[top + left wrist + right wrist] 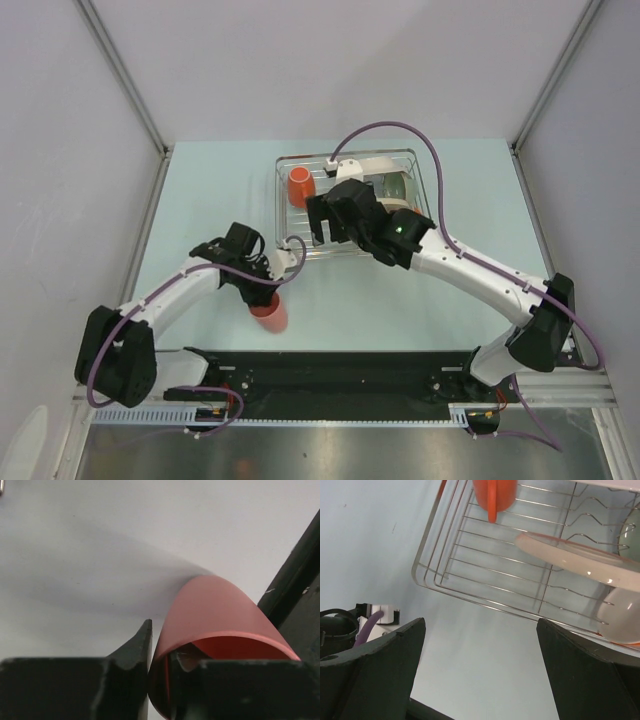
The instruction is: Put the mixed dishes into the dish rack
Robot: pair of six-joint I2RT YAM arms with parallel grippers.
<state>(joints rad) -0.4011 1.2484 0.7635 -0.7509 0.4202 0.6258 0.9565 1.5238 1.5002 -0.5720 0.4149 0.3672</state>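
**Pinkish cup standing upright, its wall nipped by the left pincer**

The pinkish cup (270,313) stands upright on the pale desk (200,200), near the 6 o'clock edge and at about 7 o'clock from the dish rack (280,205). The left pincer (264,292) reaches it from 11 o'clock and pinches the cup wall at the rim, with one finger (186,661) inside the mouth and the other outside. The rack sits toward 12 o'clock on the desk. It holds the orange-red mug (300,186) at its 9 o'clock end, and the pink-and-cream plate (570,555) and the pale green bowl (394,187) toward 3 o'clock. The right pincer (322,222) hangs over the rack's 6 o'clock rim, spread wide with nothing between its fingers.
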